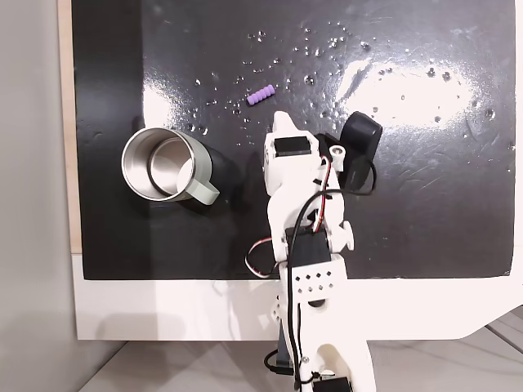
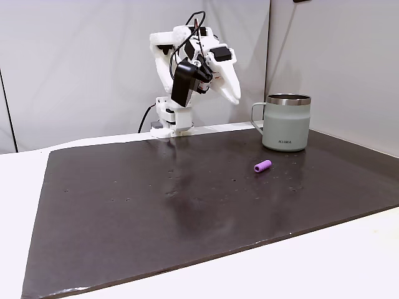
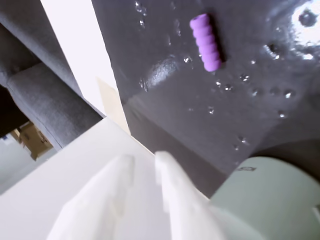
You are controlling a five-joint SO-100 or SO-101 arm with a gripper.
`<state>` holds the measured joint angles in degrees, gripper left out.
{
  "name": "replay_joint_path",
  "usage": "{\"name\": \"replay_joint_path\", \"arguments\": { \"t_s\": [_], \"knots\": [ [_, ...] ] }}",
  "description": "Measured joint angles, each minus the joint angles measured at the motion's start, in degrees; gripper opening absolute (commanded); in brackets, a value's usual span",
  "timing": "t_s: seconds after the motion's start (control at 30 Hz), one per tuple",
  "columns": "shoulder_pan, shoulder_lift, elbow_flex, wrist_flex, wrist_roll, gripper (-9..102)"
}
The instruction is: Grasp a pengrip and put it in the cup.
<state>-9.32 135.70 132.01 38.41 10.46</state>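
The lilac ribbed pengrip (image 1: 261,94) (image 2: 262,166) (image 3: 206,42) lies flat on the black mat, alone, a short way from the cup. The steel cup (image 1: 128,157) (image 2: 285,128) stands upright with its grey-green handle toward the arm; its pale side fills the lower right corner of the wrist view (image 3: 272,200). My white gripper (image 1: 282,122) (image 2: 235,98) (image 3: 145,162) hangs in the air well above the mat, between the arm's base and the pengrip, pointing down toward it. Its fingers lie close together and hold nothing.
The black mat (image 1: 425,204) covers most of a white table (image 1: 163,310) and carries small shiny specks around the pengrip. A black wrist camera (image 1: 359,140) juts from the arm's side. A pale wall (image 2: 75,68) stands behind the arm's base.
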Motion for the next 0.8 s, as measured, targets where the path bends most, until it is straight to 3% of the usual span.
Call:
{"name": "replay_joint_path", "arguments": {
  "t_s": [0.27,0.8],
  "knots": [
    [1.9,-23.8,-19.2,9.6,4.0,1],
    [2.7,-59.1,-45.9,22.8,5.2,17]
  ]
}}
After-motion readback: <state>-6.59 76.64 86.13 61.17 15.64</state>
